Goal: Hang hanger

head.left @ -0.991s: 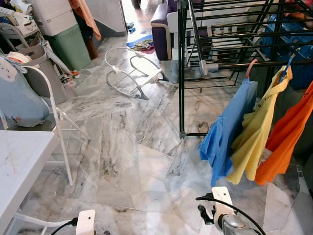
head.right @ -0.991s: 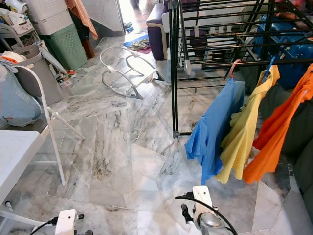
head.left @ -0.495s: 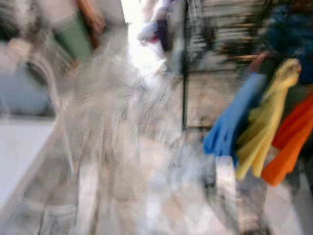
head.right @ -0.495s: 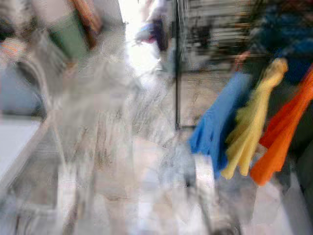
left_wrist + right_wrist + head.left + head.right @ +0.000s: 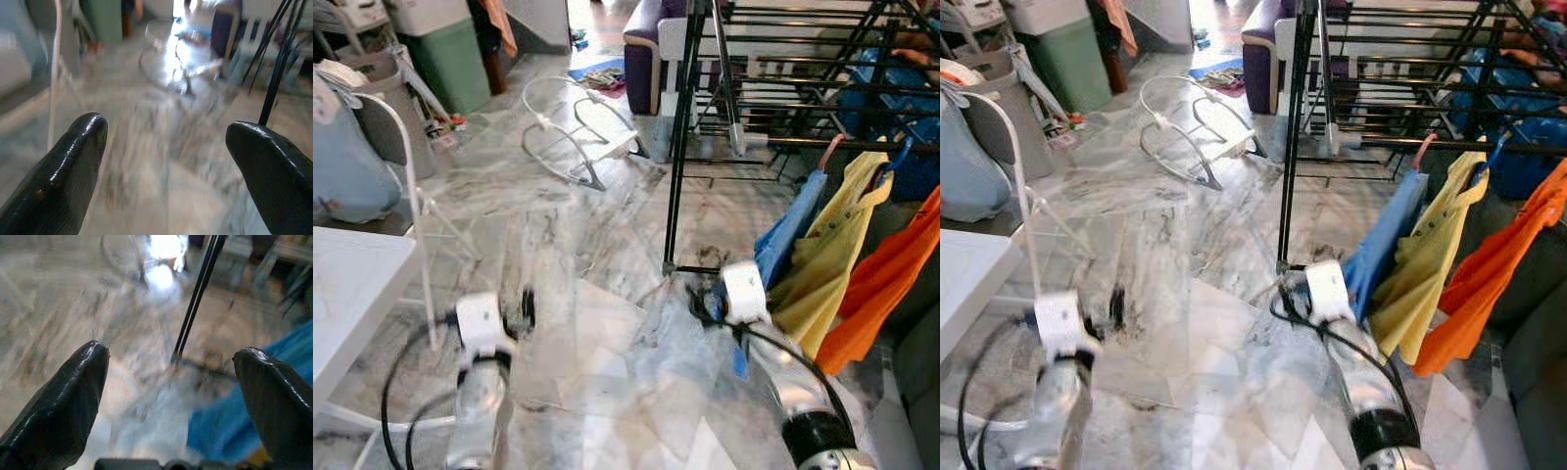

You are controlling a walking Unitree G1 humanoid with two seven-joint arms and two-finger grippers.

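A black drying rack point(image 5: 676, 147) stands ahead on the right. From one of its rails hang a blue shirt point(image 5: 788, 230) on a pink hanger point(image 5: 827, 153), a yellow shirt point(image 5: 832, 257) on a blue hanger point(image 5: 900, 155), and an orange garment point(image 5: 891, 279). My right gripper point(image 5: 702, 300) is raised near the rack's foot, just left of the blue shirt, open and holding nothing point(image 5: 171, 362). Over the marble floor on the left, my left gripper point(image 5: 523, 309) is also raised and open, with nothing between its fingers point(image 5: 166, 132).
A white table point(image 5: 352, 284) is at the near left, with a white folding chair point(image 5: 411, 186) carrying a pale blue bag point(image 5: 342, 166) behind it. A white bouncer frame point(image 5: 573, 127) lies on the floor further on. A green bin point(image 5: 450, 59) and a purple sofa point(image 5: 651, 39) stand at the back.
Both arms have risen from the bottom edge to mid-picture, fingers pointing forward. The camera shifted and blurred in between; the rack and clothes now sit about as near as before.
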